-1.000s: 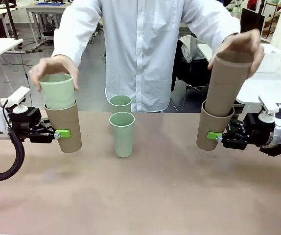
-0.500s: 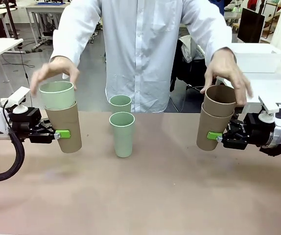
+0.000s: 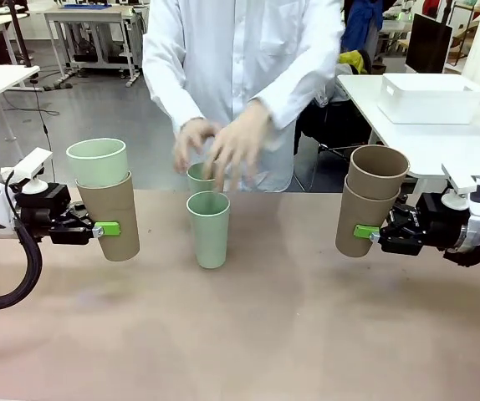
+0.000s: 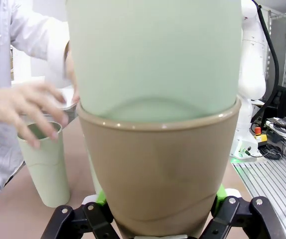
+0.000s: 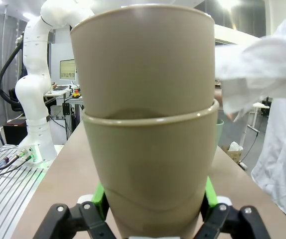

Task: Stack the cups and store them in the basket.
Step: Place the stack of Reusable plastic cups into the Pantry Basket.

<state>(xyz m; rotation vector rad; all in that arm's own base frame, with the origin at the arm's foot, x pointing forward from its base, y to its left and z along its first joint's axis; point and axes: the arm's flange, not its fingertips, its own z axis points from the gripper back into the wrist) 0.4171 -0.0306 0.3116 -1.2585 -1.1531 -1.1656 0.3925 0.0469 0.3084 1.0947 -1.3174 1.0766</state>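
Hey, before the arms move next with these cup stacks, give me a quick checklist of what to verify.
1. Grip of left gripper on left brown cup: ok, shut.
2. Nesting of inner mint cup in it: ok.
3. Grip of right gripper on right brown cup, top brown cup nested: ok.
4. Person's hands clear of the middle: not ok, both at far mint cup.
5. That one stacked with near mint cup: not ok, they stand apart.
6. Reach to basket: cannot tell; it sits on a side table.

The mint cups (image 3: 208,230) are coloured pale green, the taupe cups (image 3: 110,221) brown; the basket (image 3: 431,98) is white, the desk (image 3: 265,334) brown.
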